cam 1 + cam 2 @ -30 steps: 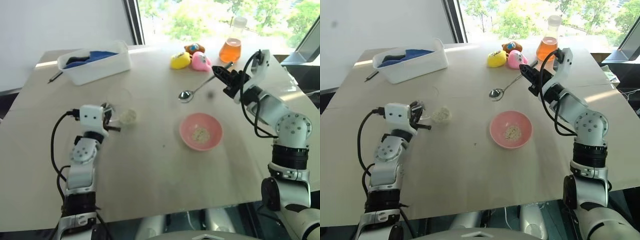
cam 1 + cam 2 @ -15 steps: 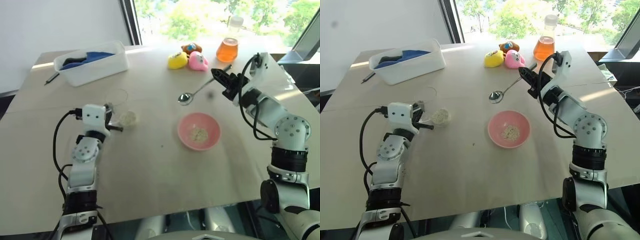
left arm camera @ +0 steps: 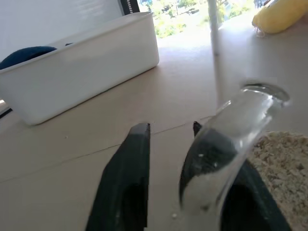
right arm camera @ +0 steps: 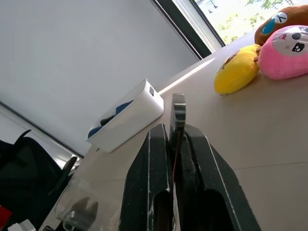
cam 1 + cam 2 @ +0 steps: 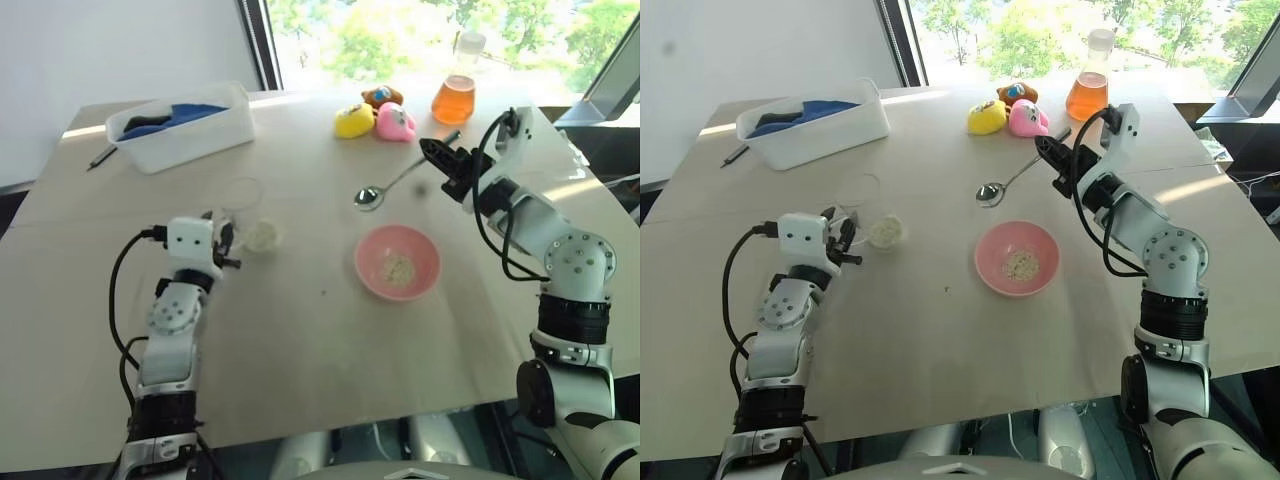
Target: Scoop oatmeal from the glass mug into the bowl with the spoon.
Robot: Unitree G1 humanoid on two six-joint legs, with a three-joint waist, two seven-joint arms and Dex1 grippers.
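Left hand [image 5: 843, 240] beside oatmeal-filled glass mug [image 5: 880, 222]

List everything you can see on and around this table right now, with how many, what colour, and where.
glass mug: 1, clear, table's left part, by the left gripper
oatmeal: pale beige, in the bowl and mug
bowl: 1, pink, mid-table
spoon: 1, silver, above the table beyond the bowl
tub: 1, white, far left
toys: 3, yellow, pink, brown, far edge
flask: 1, orange liquid, far right
left gripper: open
right gripper: shut on the spoon
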